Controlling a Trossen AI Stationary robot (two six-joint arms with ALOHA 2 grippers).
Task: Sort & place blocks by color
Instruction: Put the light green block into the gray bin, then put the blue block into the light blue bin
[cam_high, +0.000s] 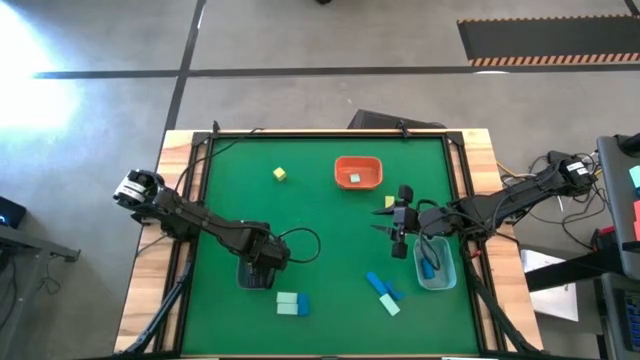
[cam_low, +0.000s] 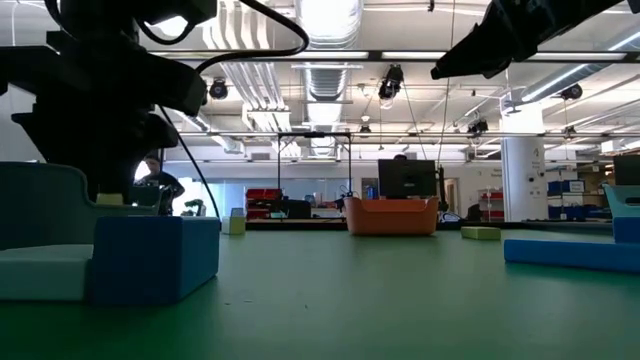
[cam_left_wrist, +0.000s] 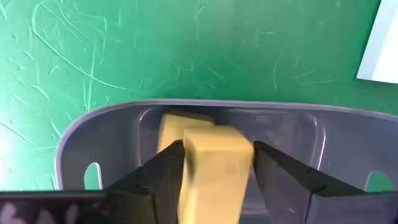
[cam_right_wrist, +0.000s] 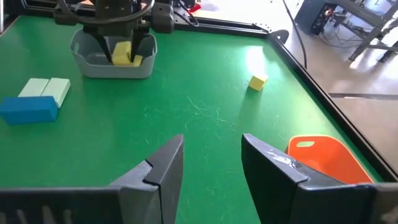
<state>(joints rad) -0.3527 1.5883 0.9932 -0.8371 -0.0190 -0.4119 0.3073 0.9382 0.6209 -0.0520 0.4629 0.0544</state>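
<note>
Two yellow rectangular blocks concern this check: one (cam_left_wrist: 214, 168) sits between the fingers of the left gripper (cam_left_wrist: 217, 149), directly over the translucent grey plastic bin (cam_left_wrist: 93, 130), and a second yellow block (cam_left_wrist: 180, 124) lies on the bin floor beneath it. Position is consistent w/ a colour drop: like goes w/ like, so the arm hangs above that bin and no other. Left fingers flank the block closely on both sides; whether they press it or have let go cannot be told. Block appears plain, matte, square-edged, long side roughly vertical, and low enough to be inside the bin rim. Right gripper (cam_right_wrist: 211, 140) hovers over the green table mat (cam_high: 320, 220), just beside the clear bluish bin (cam_high: 445, 275); its fingers stand apart w/ nothing between them, so judged to be waiting clear of the left arm's work. Bluish bin holds a blue block (cam_high: 428, 268); the orange plastic tray (cam_high: 372, 165) holds a pale mint block (cam_high: 354, 179). Unsorted on the mat: a small yellow cube (cam_high: 279, 174) near the far side, two mint blocks and a blue one (cam_high: 293, 304) near the grey bin, plus a blue/mint cluster (cam_high: 383, 292) by the bluish bin. Task judged approx. part done.
</note>
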